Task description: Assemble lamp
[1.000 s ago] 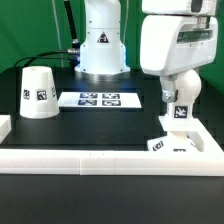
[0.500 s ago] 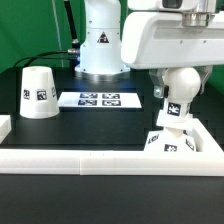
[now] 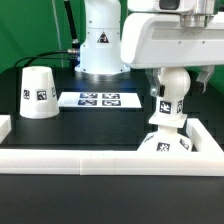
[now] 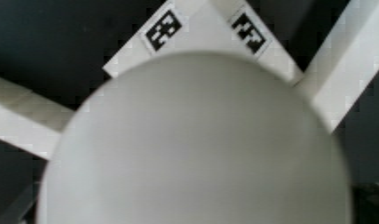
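In the exterior view the gripper [image 3: 163,92] sits high on the exterior view's right, its body large and close to the camera. Two dark fingers show, one on each side of the top of the round bulb [image 3: 169,88]. The gripper is wide open around the bulb.

The bulb stands directly under the gripper, its tagged neck pointing down into the blocky base [image 3: 164,141]. The base rests on the black table [image 3: 80,130], close against the long white rail [image 3: 70,158] that runs along the near edge. Bulb and base look joined or touching, but the seam itself is too small to judge. Tags show on the neck of the bulb and on the front of the base.

In the wrist view the bulb [image 4: 189,140] fills nearly the whole picture as a pale rounded dome. Behind it lie a white part with two square tags [image 4: 204,32] and strips of white rail [image 4: 26,110] on the dark surface.

Well apart, on the exterior view's left, the cup-like shade [image 3: 38,92] stands mouth down on the table. Between it and the bulb, further back, the marker board [image 3: 98,99] lies flat. The arm's white pedestal [image 3: 100,45] rises behind the board.
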Available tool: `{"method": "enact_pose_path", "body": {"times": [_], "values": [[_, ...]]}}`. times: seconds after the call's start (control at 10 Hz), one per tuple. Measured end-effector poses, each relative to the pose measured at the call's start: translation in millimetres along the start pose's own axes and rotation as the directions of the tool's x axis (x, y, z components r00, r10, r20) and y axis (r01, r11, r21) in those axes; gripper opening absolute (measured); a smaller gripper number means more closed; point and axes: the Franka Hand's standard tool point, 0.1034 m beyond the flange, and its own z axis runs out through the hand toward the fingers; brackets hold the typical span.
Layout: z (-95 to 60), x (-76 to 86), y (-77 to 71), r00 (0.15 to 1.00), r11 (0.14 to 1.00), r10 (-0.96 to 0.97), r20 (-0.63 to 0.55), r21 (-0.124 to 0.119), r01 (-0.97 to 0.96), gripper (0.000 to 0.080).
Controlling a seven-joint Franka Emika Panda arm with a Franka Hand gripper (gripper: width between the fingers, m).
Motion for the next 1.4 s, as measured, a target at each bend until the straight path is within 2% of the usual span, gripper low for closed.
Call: {"method": "enact_pose_path", "body": {"times": [0.3, 0.5, 0.6, 0.9, 1.4], "values": [[-9.1, -38.0, -11.2, 1.000, 1.000, 0.004, 0.020, 0.007, -0.004, 0.0698], [-18.7, -57.7, -8.1, 1.000, 1.000, 0.011, 0.026, 0.006, -0.011, 0.0699], [-22.8, -66.1, -1.6, 1.000, 1.000, -0.016, 0.027, 0.005, 0.016, 0.0699], [-36.3, -95.1, 34.1, 1.000, 1.000, -0.009, 0.027, -0.004, 0.009, 0.0699], [-34.9, -95.4, 33.3, 1.000, 1.000, -0.009, 0.029, -0.004, 0.009, 0.0699]]}}
